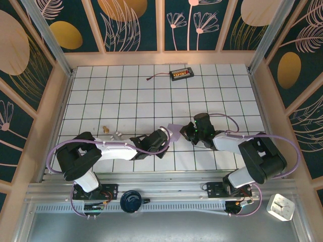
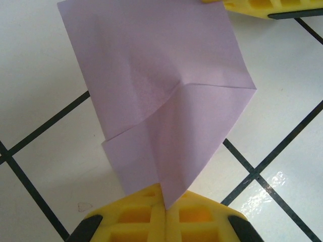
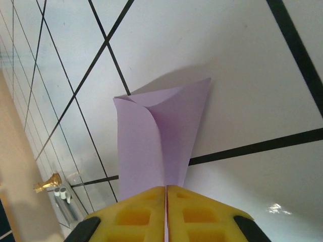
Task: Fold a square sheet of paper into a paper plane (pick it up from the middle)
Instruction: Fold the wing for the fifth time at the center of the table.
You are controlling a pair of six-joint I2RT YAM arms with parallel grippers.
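Note:
The square sheet of paper [image 1: 175,131], pale lavender and folded over itself, hangs between my two grippers above the tiled table, near its front middle. My left gripper [image 1: 166,137] is shut on one end of it; in the left wrist view the folded sheet [image 2: 166,101] spreads out from the closed yellow fingers [image 2: 136,214], with a crease across it. My right gripper [image 1: 187,132] is shut on the other end; in the right wrist view the paper [image 3: 156,141] curls up from between the closed yellow fingers [image 3: 197,214].
A small brass piece [image 1: 105,129] and a small silvery block [image 1: 116,134] lie just behind the left arm. A black holder with orange parts [image 1: 181,74] and a cable sits at the back. A white object [image 1: 280,206] rests off the table, front right.

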